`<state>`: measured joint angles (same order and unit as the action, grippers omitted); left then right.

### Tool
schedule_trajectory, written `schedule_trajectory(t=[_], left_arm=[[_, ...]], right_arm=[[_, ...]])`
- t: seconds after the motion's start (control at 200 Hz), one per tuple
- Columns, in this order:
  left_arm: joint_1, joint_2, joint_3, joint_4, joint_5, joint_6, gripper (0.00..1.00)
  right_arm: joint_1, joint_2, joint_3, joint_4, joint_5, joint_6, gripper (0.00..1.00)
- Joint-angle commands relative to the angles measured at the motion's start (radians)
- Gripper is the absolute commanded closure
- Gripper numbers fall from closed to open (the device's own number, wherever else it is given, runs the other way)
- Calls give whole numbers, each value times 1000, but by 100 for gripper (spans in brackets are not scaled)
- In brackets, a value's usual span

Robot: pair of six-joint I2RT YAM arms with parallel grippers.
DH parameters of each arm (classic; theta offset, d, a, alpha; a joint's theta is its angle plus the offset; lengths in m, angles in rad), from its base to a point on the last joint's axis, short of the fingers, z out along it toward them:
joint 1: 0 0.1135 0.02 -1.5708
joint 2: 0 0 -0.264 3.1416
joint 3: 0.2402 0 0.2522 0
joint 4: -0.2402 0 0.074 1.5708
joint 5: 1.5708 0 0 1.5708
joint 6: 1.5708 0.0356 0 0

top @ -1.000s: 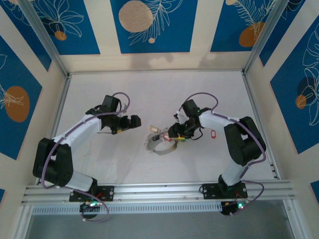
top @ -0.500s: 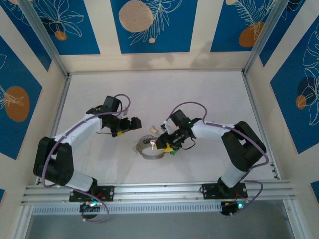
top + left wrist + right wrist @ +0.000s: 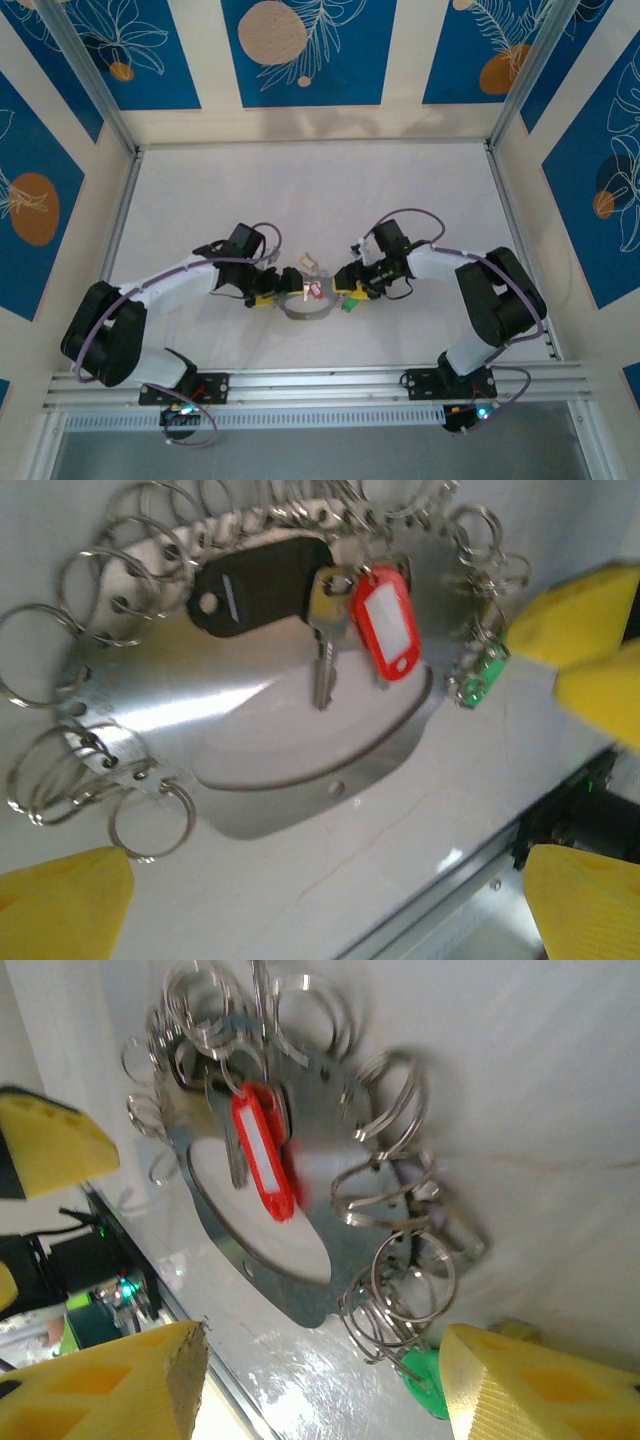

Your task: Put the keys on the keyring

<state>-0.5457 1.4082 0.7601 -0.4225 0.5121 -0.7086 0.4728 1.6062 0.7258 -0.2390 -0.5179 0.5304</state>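
The keyring (image 3: 300,312) is a flat silvery ring plate fringed with many small split rings, lying between both grippers near the table's front. In the left wrist view the keyring (image 3: 160,700) carries a black fob (image 3: 255,580), a metal key (image 3: 322,655) with a red tag (image 3: 385,620), and a green tag (image 3: 480,680) at its right rim. My left gripper (image 3: 268,290) (image 3: 325,905) is open just left of the plate. My right gripper (image 3: 345,290) (image 3: 330,1390) is open too, straddling the keyring (image 3: 330,1260) edge, with the green tag (image 3: 425,1380) by its right finger and the red tag (image 3: 262,1150) beyond.
A small pale piece (image 3: 308,263) lies just behind the ring. The aluminium rail (image 3: 320,378) runs along the near edge, close to the plate. Patterned walls enclose the table on three sides. The back half of the table is bare.
My left arm has swung right and forward to the ring's left side. The right gripper slid the ring slightly left and toward the rail, then opened wider.
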Motion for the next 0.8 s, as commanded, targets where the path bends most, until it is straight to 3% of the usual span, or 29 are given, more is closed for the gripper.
schedule_trajectory(t=[0.0,0.23,0.46,0.6,0.795], left_arm=[[3,3,-14,116,-44,-66,0],[25,151,55,197,-76,-46,0],[39,294,168,278,-60,-21,0],[41,340,241,279,-47,5,0],[56,277,302,182,-69,108,0]], right_arm=[[56,25,-27,51,-34,36,36],[197,33,-24,69,-34,107,37],[336,42,8,242,-90,230,35],[297,-56,-6,165,-29,195,32],[120,-268,-131,74,70,118,32]])
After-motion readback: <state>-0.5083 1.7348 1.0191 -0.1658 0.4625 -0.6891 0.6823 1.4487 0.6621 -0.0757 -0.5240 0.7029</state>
